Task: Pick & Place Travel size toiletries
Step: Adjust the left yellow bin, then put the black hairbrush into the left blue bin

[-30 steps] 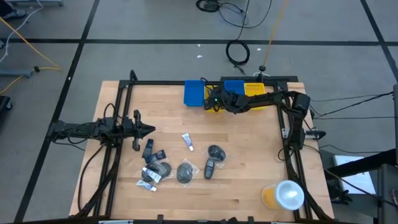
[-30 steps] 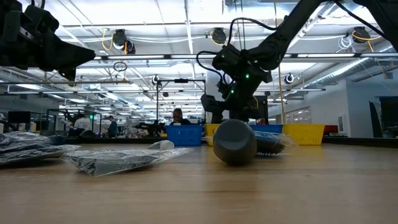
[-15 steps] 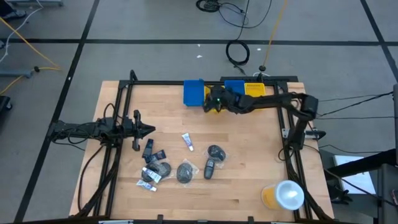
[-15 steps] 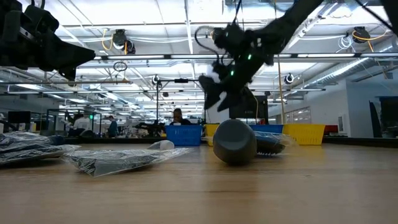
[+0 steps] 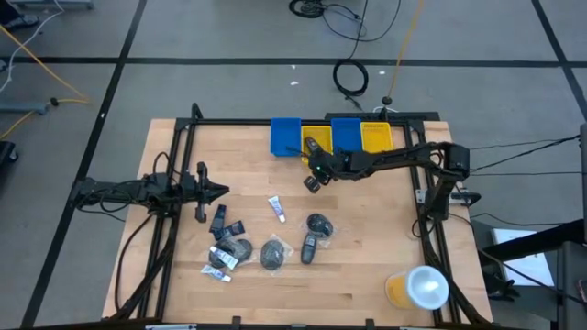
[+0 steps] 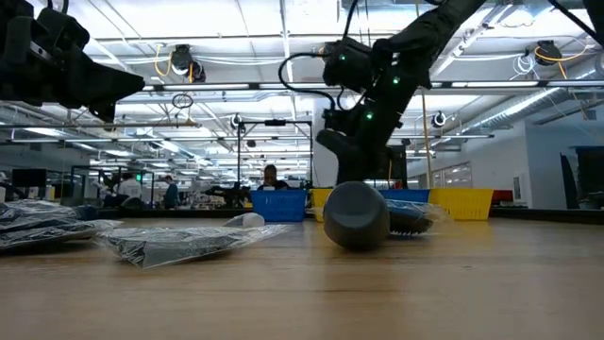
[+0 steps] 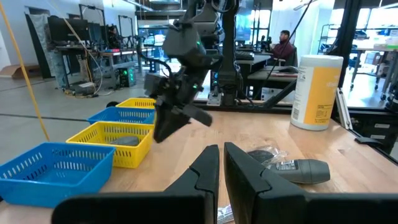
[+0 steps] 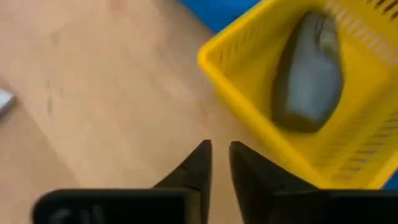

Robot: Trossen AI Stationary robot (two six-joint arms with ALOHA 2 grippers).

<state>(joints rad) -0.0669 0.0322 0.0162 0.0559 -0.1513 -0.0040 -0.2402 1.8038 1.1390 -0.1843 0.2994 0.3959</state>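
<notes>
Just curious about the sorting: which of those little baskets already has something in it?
The yellow basket beside the right claw: a dark grey bottle lies inside. The blue basket next to it looks empty.

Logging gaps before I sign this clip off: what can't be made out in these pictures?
- High view: the toiletries cluster is too small to count or read labels.
- Right wrist view: the dark item in the yellow bin is blurred.
- Low view: the dark bottle hides things behind it.

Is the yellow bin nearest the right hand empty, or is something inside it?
Not empty. In the right wrist view, one dark grey rounded item lies inside the yellow bin; the right hand, shut, holds nothing.
</notes>
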